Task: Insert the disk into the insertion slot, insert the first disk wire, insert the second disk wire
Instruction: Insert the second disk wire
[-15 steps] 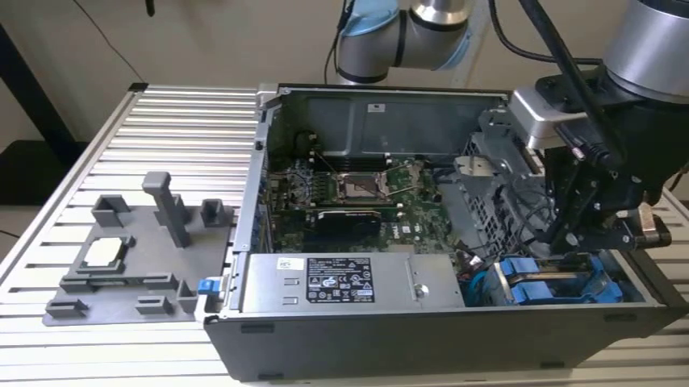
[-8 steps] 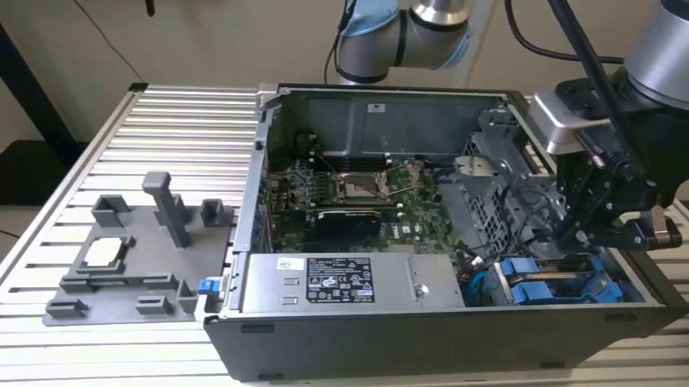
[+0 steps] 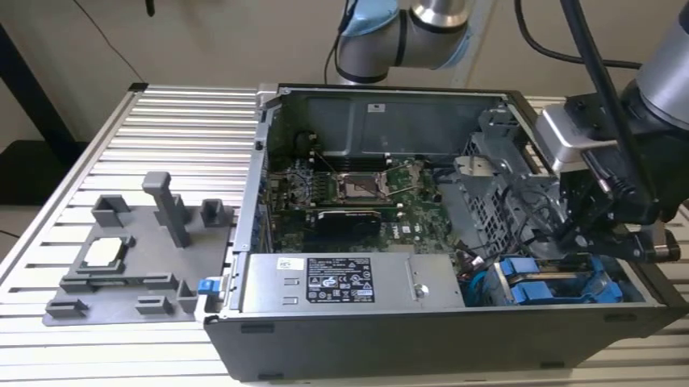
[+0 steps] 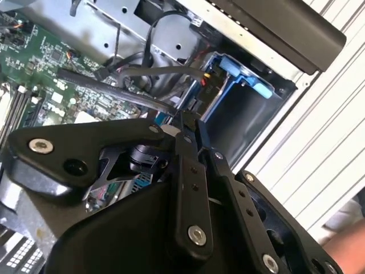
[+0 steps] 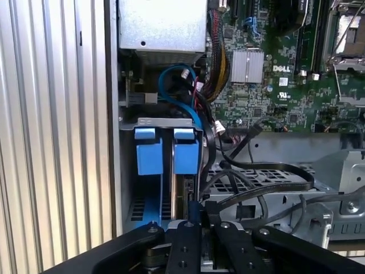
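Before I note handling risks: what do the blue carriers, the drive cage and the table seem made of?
The blue carriers look like moulded plastic: uniform bright colour, soft matte sheen. The drive cage seems bare grey sheet metal, judging by its punched holes and folded edges. The table looks like ribbed aluminium, pale and brushed, though the exact metal is a guess.

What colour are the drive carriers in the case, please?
Bright blue; the drive carriers show best in the first wrist view.
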`<state>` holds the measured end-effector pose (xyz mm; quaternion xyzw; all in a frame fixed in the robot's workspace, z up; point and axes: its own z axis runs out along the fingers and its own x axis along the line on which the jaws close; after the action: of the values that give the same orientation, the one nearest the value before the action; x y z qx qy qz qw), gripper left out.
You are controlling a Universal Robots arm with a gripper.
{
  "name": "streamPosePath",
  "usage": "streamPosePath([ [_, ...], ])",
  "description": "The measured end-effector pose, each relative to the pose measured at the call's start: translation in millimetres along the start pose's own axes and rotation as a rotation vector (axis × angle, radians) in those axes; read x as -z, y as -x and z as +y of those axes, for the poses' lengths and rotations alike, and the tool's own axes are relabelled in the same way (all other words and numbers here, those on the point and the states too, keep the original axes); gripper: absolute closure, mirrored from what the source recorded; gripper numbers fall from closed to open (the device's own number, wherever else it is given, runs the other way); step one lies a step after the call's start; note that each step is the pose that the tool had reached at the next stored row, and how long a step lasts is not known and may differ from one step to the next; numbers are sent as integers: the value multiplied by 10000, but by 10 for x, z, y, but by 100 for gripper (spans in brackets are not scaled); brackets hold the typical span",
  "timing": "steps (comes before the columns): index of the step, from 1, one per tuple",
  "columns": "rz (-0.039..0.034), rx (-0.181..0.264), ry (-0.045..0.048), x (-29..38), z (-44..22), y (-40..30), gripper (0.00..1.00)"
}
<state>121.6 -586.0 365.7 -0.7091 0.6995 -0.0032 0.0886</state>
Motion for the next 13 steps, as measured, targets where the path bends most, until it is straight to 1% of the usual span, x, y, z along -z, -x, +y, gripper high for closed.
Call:
streamPosePath([
  [3,-9,-17,-1,-52,-4,-39,84],
  [7,-10,-92,-10,-123,5,-49,84],
  [9,-34,-123,-14,-156,9,-53,84],
  [11,-92,-164,-19,-177,11,-57,84],
  [13,-222,-206,-24,-194,7,-58,84],
])
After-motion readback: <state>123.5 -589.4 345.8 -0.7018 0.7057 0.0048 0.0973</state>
